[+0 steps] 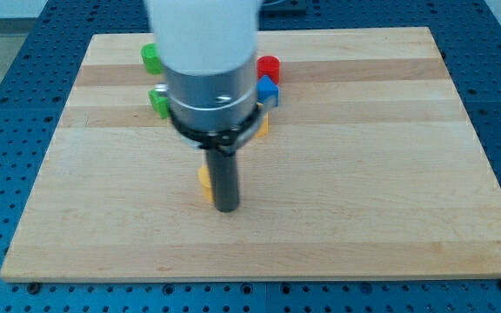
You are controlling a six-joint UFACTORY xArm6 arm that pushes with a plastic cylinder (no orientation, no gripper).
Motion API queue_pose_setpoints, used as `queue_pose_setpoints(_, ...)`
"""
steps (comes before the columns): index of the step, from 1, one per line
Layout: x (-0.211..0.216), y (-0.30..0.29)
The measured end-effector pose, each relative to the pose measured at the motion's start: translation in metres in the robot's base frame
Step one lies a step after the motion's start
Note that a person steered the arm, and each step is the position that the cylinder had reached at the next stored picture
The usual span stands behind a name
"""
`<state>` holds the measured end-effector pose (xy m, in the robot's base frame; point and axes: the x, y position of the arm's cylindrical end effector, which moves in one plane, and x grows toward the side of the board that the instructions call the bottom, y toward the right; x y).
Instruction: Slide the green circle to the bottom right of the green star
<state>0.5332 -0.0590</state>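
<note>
My tip (225,208) rests on the wooden board (364,174), touching a yellow block (205,182) at its left; two green blocks (151,58) (158,101) sit near the view's top; a red block (270,66) and blue block (268,89) lie right of the arm.

My tip (225,209) points straight down below the arm (207,52).

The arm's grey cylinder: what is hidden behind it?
Two green blocks show left of it; red, blue and orange blocks right. Anything between is covered.
</note>
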Motion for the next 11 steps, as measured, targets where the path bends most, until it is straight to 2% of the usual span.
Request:
queue_pose_setpoints(2, -0.060, -0.034)
queue_pose_setpoints(3, -0.054, -0.034)
queue_pose_setpoints(4, -0.023, -0.083)
queue_pose_setpoints(5, -0.064, -0.188)
queue_pose_setpoints(6, -0.145, -0.245)
queue_pose_setpoints(8, -0.303, -0.219)
queue_pose_setpoints(9, -0.332, -0.164)
queue_pose_setpoints(11, -0.301, -0.105)
